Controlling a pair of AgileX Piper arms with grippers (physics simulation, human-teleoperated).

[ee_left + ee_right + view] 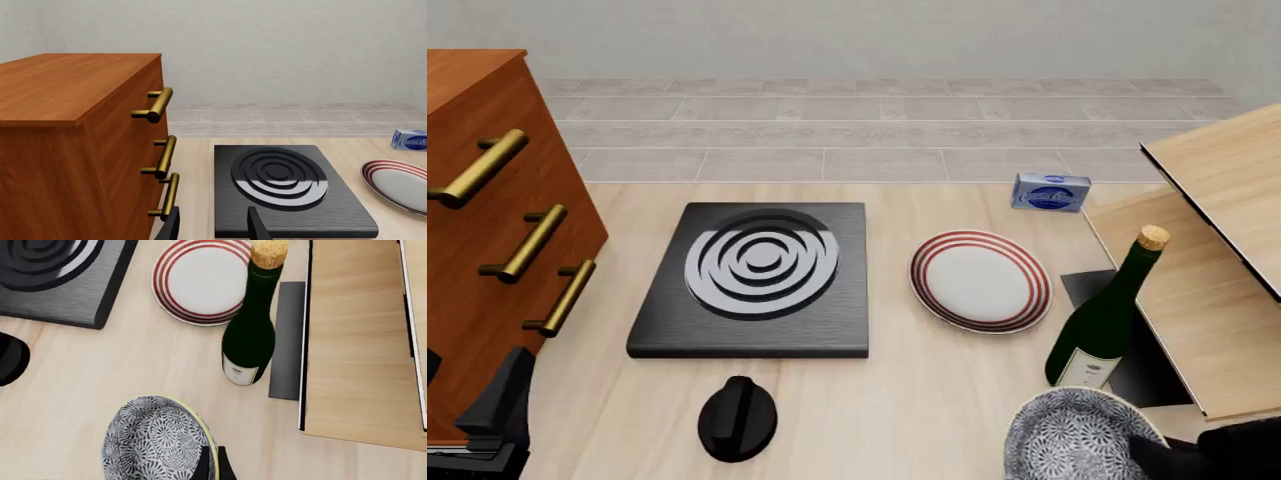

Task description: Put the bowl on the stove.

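Blue-grey floral patterning identifies the bowl (1081,435), which sits at the near right of the tabletop (934,400), beside the wine bottle (1108,315) and well apart from the stove (757,278).

Step in hand, by judgement: pickup and lift. The right gripper (212,464) has its fingers pinching the bowl's rim, one inside the wall and one outside, nearly pressed together. Whether the bowl has left the tabletop cannot be told.

Next move, by judgement: raise the bowl, carry it left and forward, and lower it onto the burner rings (761,260). The path must clear the wine bottle, the red-ringed plate (980,280) and the black knob (738,418).

The left gripper (213,225) hovers near the stove's near edge, beside the wooden drawer cabinet (73,145). Its fingers are spread and hold nothing.
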